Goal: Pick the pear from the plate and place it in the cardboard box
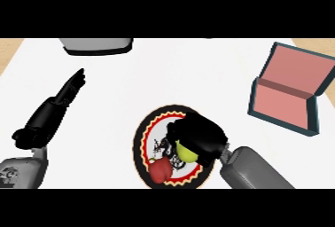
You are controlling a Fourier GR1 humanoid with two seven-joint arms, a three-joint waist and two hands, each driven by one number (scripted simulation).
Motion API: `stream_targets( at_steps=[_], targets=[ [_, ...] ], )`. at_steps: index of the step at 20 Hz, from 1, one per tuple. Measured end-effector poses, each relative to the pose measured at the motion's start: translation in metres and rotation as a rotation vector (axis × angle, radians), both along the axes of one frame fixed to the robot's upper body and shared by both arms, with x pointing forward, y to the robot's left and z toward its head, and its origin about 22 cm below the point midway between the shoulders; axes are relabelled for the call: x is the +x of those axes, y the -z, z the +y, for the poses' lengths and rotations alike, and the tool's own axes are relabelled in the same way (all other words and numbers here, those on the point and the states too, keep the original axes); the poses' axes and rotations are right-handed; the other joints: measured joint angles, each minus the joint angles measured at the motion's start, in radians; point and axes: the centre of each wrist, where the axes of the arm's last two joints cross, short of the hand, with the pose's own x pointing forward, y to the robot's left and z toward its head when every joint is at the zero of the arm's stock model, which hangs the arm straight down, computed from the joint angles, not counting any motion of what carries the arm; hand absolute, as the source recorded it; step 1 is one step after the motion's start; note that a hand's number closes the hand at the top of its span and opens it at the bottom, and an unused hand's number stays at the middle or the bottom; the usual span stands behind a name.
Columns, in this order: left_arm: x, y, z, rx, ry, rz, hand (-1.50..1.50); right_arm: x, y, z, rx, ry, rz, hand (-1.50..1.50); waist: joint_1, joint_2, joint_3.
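A round plate (147,128) with a black, red and yellow patterned rim lies at the lower middle of the white counter. My right hand (200,137) hangs over it with fingers curled round a yellow-green pear (187,153), of which only the lower part shows under the palm. A red fruit (160,170) rests on the plate's near edge, just left of the pear. The box (288,91), pink inside with dark teal walls, stands open at the right. My left hand (65,95) rests at the left, fingers straight and pointing away.
A grey appliance (97,45) sits at the counter's far edge, upper left. Tan flooring (9,48) shows past the counter's left side. Bare white counter (196,75) lies between plate and box.
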Motion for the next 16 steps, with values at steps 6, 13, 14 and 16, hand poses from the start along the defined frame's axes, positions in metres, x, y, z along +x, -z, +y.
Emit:
stream_targets(
  at_steps=[6, 13, 14, 16],
  targets=[
    [0.0, 0.005, -0.004, -0.004, 0.009, 0.007, 0.0, -0.035, -0.058, -0.046, 0.14, 0.049, -0.151, 1.5, 0.008, 0.004, -0.001],
    [0.0, 0.0, -0.004, -0.003, 0.017, -0.005, 0.0, -0.048, -0.106, -0.093, 0.376, 0.362, -0.182, 1.5, 0.02, 0.009, -0.001],
    [0.002, 0.0, -0.005, -0.004, 0.018, -0.005, 0.0, -0.045, -0.113, -0.1, 0.404, 0.409, -0.188, 1.5, 0.023, 0.01, -0.001],
    [0.001, 0.0, -0.007, -0.003, 0.024, -0.009, 0.0, -0.039, -0.125, -0.114, 0.446, 0.499, -0.194, 1.5, 0.032, 0.012, -0.001]
  ],
)
